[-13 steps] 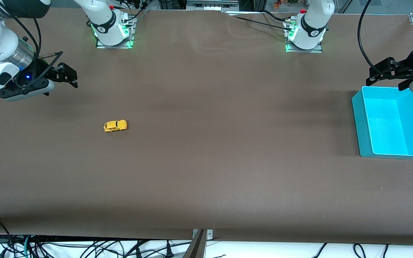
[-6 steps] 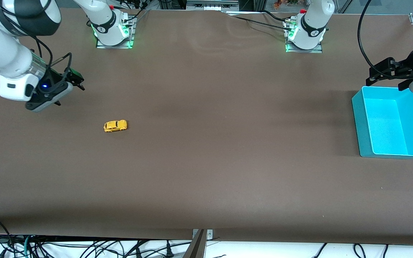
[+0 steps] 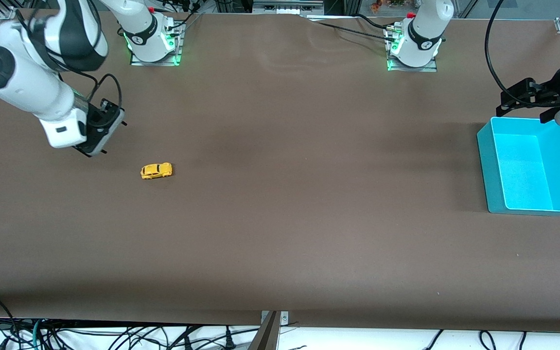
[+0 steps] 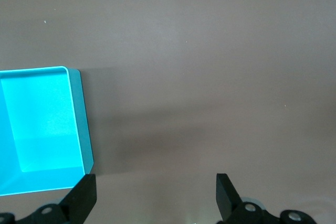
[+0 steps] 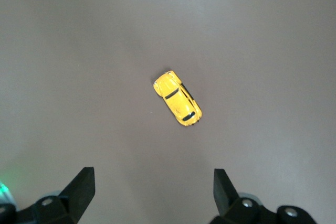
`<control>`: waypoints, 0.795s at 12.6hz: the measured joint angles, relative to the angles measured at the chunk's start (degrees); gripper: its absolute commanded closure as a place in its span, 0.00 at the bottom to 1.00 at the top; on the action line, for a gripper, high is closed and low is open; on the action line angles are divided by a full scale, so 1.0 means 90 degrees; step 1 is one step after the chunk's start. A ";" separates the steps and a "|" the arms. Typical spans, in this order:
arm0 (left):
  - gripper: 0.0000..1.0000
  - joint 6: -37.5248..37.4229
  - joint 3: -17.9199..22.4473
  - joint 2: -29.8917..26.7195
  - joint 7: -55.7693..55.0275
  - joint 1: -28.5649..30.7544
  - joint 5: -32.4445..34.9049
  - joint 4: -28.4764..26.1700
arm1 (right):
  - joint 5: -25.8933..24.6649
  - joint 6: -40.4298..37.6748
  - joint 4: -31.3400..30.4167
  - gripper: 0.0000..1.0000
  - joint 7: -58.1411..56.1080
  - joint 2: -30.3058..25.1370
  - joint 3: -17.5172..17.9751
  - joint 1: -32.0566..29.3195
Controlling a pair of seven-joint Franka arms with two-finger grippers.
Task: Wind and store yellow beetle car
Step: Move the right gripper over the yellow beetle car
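Observation:
The yellow beetle car [image 3: 156, 170] stands on its wheels on the brown table, toward the right arm's end. My right gripper [image 3: 102, 131] hangs over bare tabletop close beside the car, pointing down. In the right wrist view the car [image 5: 177, 98] lies ahead of the right gripper [image 5: 154, 179], whose fingers are open and hold nothing. My left gripper [image 3: 523, 109] waits over the table at the edge of the cyan bin [image 3: 485, 150], open and empty [image 4: 156, 187]. The bin [image 4: 80, 119] shows nothing inside it.
Both arm bases [image 3: 153, 46] [image 3: 413, 48] stand along the table edge farthest from the front camera. Cables [image 3: 114, 335] hang below the table's nearest edge. Bare brown tabletop [image 3: 309, 194] stretches between the car and the bin.
My right arm has swung in toward the car and lowered and twisted its hand over the table. The car and the left arm have not moved.

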 measured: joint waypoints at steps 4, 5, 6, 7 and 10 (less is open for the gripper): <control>0.00 0.0000 0.0000 0.0018 0.0000 0.0000 0.0000 0.0000 | -0.0030 0.1159 -0.0303 0.00 -0.1318 0.0741 0.0000 0.0000; 0.00 0.0000 0.0000 0.0022 0.0000 0.0000 0.0000 0.0000 | -0.0032 0.1620 -0.0456 0.00 -0.1633 0.0958 -0.0001 -0.0001; 0.00 0.0001 0.0002 0.0025 0.0000 0.0000 0.0000 0.0000 | -0.0033 0.2097 -0.0629 0.00 -0.1910 0.1174 0.0000 0.0000; 0.00 0.0006 0.0003 0.0030 0.0000 0.0001 0.0000 0.0000 | -0.0035 0.2490 -0.0767 0.00 -0.2114 0.1371 -0.0001 0.0000; 0.00 0.0010 0.0002 0.0046 0.0000 0.0001 0.0000 0.0000 | -0.0038 0.3156 -0.0884 0.02 -0.2458 0.1814 -0.0001 0.0000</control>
